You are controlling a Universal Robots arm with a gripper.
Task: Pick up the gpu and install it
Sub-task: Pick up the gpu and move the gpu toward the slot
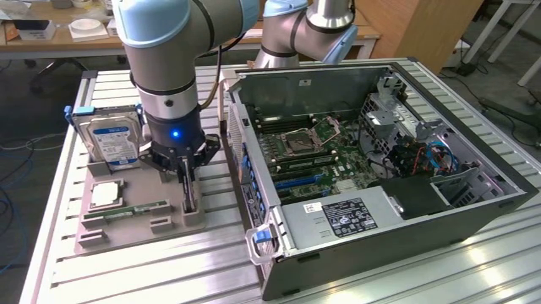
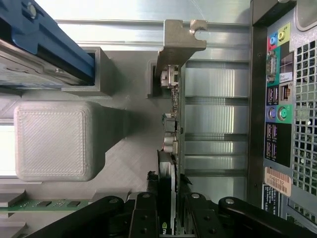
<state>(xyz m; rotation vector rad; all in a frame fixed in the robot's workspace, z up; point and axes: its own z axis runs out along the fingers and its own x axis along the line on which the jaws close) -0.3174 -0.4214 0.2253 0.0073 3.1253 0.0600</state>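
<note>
The gpu (image 1: 191,201) stands on edge in a slot of the grey holder tray (image 1: 135,229), just beside the open computer case (image 1: 473,209). In the wrist view the gpu (image 2: 174,114) is seen edge-on, with its silver bracket (image 2: 181,42) at the far end. My gripper (image 1: 187,182) is lowered straight down over the card. Its black fingers (image 2: 146,218) flank the card on both sides and press against it, so my gripper (image 2: 172,215) is shut on the card, which still sits in the tray.
A silver hard drive with a blue label (image 1: 114,142) stands upright at the tray's back. A chip (image 1: 108,193) and a green memory stick (image 1: 127,210) lie on the tray. The motherboard (image 1: 313,152) lies exposed inside the case, whose rear port panel (image 2: 280,109) is close by.
</note>
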